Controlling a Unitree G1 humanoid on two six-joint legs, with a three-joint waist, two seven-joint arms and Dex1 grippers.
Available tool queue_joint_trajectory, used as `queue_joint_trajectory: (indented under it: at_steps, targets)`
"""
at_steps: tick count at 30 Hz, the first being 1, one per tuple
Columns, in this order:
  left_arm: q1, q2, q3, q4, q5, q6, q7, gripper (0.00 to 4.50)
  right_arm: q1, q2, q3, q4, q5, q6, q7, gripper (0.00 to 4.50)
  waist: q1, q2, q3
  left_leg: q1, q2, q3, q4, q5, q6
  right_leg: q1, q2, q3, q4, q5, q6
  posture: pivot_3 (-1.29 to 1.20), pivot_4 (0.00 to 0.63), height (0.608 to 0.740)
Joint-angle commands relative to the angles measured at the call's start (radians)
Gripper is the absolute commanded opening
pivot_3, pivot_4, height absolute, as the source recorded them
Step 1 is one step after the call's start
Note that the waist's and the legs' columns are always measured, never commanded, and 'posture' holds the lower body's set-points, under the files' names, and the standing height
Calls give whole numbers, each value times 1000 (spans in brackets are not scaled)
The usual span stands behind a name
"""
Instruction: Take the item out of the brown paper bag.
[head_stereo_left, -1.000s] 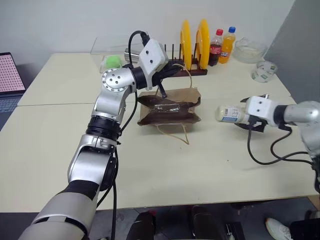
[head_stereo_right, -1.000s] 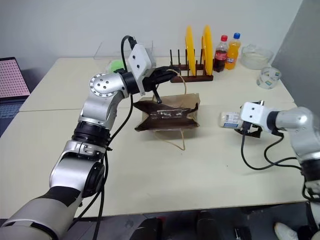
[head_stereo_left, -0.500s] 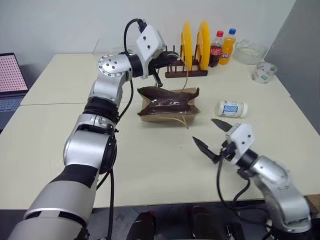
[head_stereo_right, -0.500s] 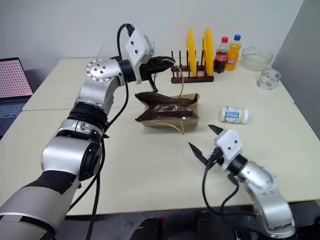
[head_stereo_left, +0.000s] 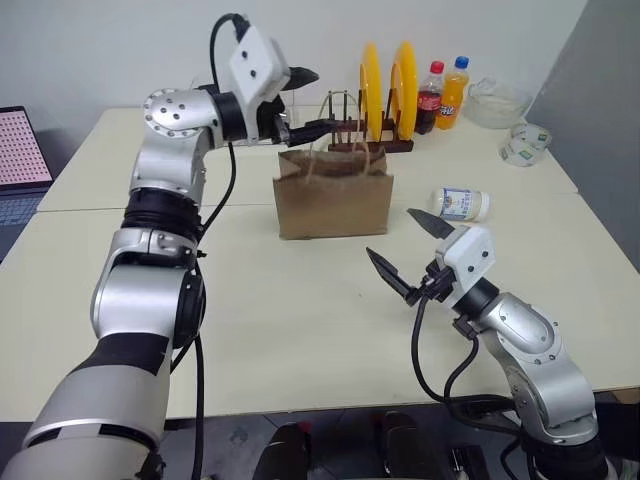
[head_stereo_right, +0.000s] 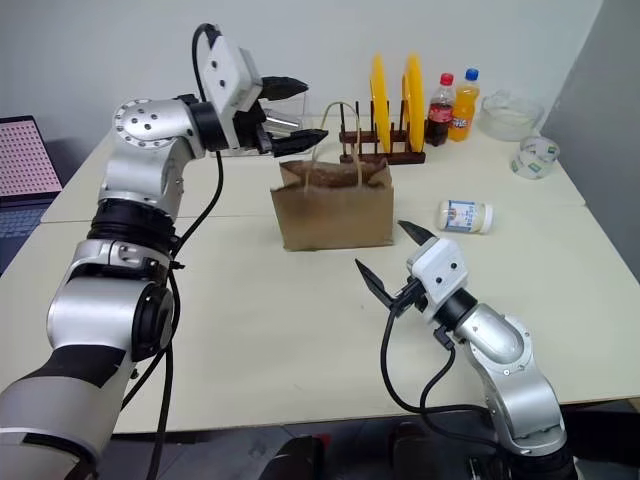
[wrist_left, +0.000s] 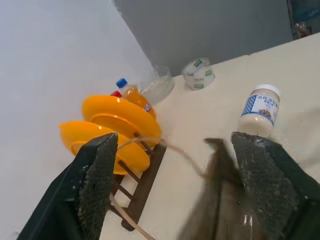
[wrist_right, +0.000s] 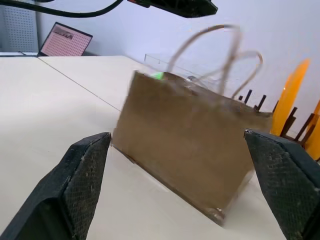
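Behind brown paper bag (head_stereo_left: 335, 201) plate rack (head_stereo_left: 372, 142), bottle (head_stereo_left: 461, 204) beside, left gripper (head_stereo_left: 302, 101) released, right gripper (head_stereo_left: 412, 252) spread.

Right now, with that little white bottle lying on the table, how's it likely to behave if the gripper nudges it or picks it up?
The white bottle lies on its side on the table, so a nudge across its length would probably roll it. It looks like smooth plastic, so it may slip between the fingers. Being small and stubby, it is likely light.

Looks like a lab or office: pale surface (head_stereo_left: 300, 330), bare white wall (head_stereo_left: 120, 50), laptop (head_stereo_left: 20, 150) at far left.
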Motion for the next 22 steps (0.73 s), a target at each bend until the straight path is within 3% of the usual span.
queue_joint_trajectory:
  at_steps: [1, 6, 10, 16, 22]
  targets:
    - [127, 40, 88, -270, -73, 224, 106, 3721, -12, -9, -21, -24, 33, -17, 12, 4500, -5, 0, 0, 0, 0, 0, 0, 0, 0, 0, 0, 0, 0, 0, 0, 0, 150, 740]
    - [497, 2, 182, -736, -98, 491, 360, 3721, 19, 0, -59, -46, 44, -28, -25, 4500, -7, 1, -1, 1, 1, 0, 0, 0, 0, 0, 0, 1, 2, 0, 0, 0, 150, 740]
    - [760, -97, 193, -984, -33, 518, 571, 3721, 83, 22, -89, -49, 35, -53, -70, 4500, 9, 0, -1, 1, 1, 0, 0, 0, 0, 0, 0, 1, 2, 0, 0, 0, 150, 740]
    - [998, -194, 166, -1088, 20, 389, 699, 3721, 125, 66, -119, -12, 55, -128, -101, 4500, 29, 0, -2, 2, 1, 1, 0, 0, 0, 1, 0, 2, 2, 0, -1, 0, 150, 740]
    - [1010, -246, 141, -1056, 12, 334, 741, 3721, 118, 76, -128, 16, 66, -144, -100, 4500, 33, 0, -2, 3, 1, 3, 0, 0, 0, 1, 0, 2, 2, 0, -1, 0, 150, 740]
